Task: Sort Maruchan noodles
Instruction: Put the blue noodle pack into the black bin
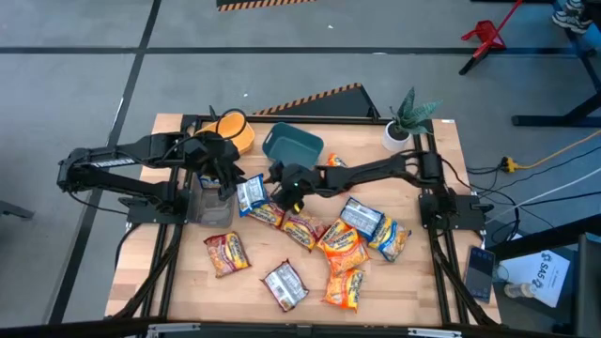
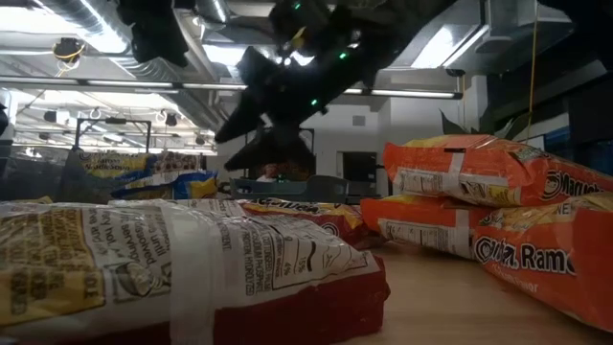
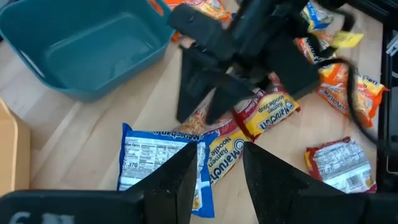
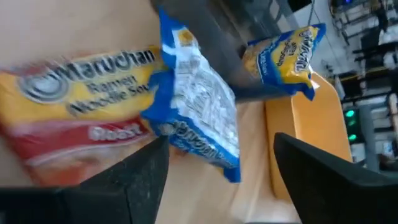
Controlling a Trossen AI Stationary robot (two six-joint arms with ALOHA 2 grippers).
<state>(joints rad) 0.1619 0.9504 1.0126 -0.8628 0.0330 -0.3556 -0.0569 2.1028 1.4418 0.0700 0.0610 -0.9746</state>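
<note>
Near the back of the table, both arms are meeting over a blue-silver packet [image 1: 250, 194] lying label-up on the wood, just in front of the teal bin [image 1: 292, 145] and beside the yellow bin [image 1: 235, 131]. From where I'm standing, the right gripper [image 1: 289, 191] is hanging with its fingers spread and nothing between them, right next to that packet. The left gripper [image 1: 225, 175] is hovering above it with fingers parted too, also empty. The other Maruchan noodles [image 1: 340, 246], orange and red-maroon ones with a couple more blue, are lying scattered and partly overlapping across the middle and front of the table.

These packets are looking light and flat, with a crinkly, slippery wrapper over what I'd guess is a brittle noodle block. I'd be pinching one across a short edge or crimped seam, gently, since a hard squeeze could crack the contents.
</note>
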